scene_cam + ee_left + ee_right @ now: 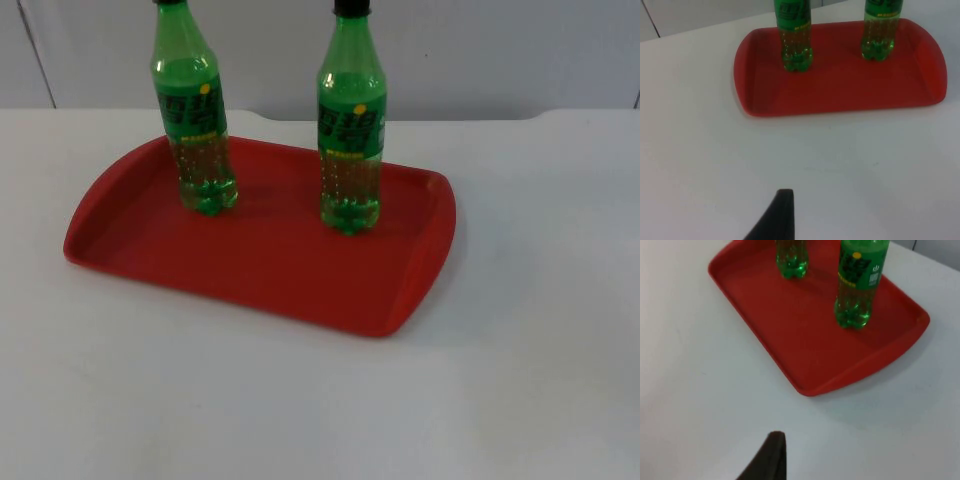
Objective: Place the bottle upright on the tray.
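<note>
Two green soda bottles stand upright on a red tray (150,255). The left bottle (195,130) is near the tray's back left, and the right bottle (350,150) is toward its back right; both have dark caps. In the left wrist view the same pair (794,35) (881,30) stands on the tray (840,95), with my left gripper (782,215) well back from it over bare table. In the right wrist view the right bottle (860,285) stands nearer than the left one (791,260) on the tray (805,340), and my right gripper (771,455) is off its corner.
White table top (520,380) surrounds the tray, with wide room in front and at the right. The grey partition wall (480,50) closes the table's far edge behind the bottles.
</note>
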